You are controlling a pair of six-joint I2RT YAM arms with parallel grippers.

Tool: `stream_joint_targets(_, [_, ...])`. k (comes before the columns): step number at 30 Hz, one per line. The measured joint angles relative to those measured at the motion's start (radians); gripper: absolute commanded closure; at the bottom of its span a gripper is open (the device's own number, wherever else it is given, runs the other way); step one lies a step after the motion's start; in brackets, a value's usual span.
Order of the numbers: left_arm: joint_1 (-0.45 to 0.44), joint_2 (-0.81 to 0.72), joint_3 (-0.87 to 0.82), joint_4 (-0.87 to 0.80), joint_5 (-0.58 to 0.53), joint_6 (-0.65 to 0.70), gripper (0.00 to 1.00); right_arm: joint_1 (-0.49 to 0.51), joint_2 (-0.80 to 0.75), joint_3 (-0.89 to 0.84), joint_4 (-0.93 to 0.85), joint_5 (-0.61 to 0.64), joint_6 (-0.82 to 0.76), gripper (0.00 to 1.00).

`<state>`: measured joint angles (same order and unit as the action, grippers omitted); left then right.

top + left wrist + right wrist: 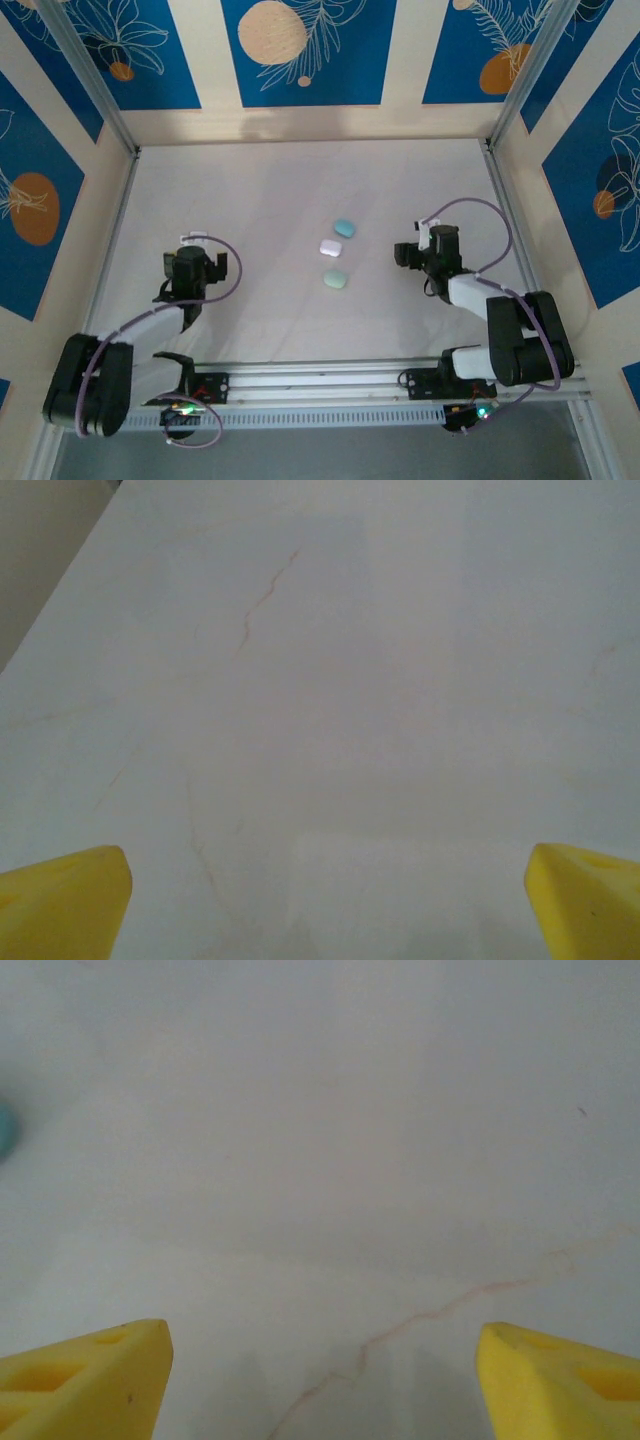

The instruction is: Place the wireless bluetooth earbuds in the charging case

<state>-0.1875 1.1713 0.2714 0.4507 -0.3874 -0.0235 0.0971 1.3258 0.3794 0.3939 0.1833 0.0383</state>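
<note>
Left fingers wide apart, empty | right fingers wide apart, empty

No readable text, label, brand, number or sign appears on any surface in these views.

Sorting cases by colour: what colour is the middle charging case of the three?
The middle case is white; top external view shows it best.

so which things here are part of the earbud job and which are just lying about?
Job: teal case, white case, pale green case, lined up mid-table; left gripper and right gripper, both open.
Not the job: table, patterned wall panels, front rail.
</note>
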Motion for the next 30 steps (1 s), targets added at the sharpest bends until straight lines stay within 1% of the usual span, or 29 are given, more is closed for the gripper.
stream_joint_targets(2, [0.032,0.074,-0.006,0.131,0.041,0.006,0.0,-0.032,-0.008,-0.034,0.08,-0.081,-0.019,0.2])
stream_joint_targets(4, [0.051,0.147,-0.003,0.241,0.085,0.022,0.0,-0.069,-0.006,-0.032,0.134,-0.15,-0.025,0.21])
stream_joint_targets(8, [0.094,0.272,0.016,0.388,0.187,0.034,0.0,-0.125,0.035,0.019,0.205,-0.26,-0.014,0.21])
stream_joint_targets(11, [0.112,0.314,0.019,0.44,0.228,0.034,0.0,-0.137,0.057,0.026,0.242,-0.303,-0.006,0.18])
stream_joint_targets(12, [0.114,0.327,0.019,0.467,0.227,0.031,0.0,-0.128,0.084,0.014,0.308,-0.286,-0.005,0.11])
stream_joint_targets(13, [0.116,0.344,0.022,0.492,0.223,0.029,0.0,-0.117,0.117,0.017,0.336,-0.265,0.001,0.0])
stream_joint_targets(16, [0.113,0.383,0.046,0.496,0.2,0.03,0.0,-0.093,0.198,0.019,0.351,-0.187,0.031,0.01])
stream_joint_targets(20, [0.111,0.386,0.06,0.502,0.183,0.031,0.0,-0.087,0.205,0.019,0.371,-0.11,0.048,0.01])
stream_joint_targets(24, [0.111,0.386,0.062,0.507,0.177,0.031,0.0,-0.085,0.204,0.019,0.386,-0.08,0.052,0.01])
stream_joint_targets(30, [0.111,0.386,0.07,0.504,0.192,0.034,0.0,-0.084,0.204,0.019,0.388,-0.076,0.052,0.01])
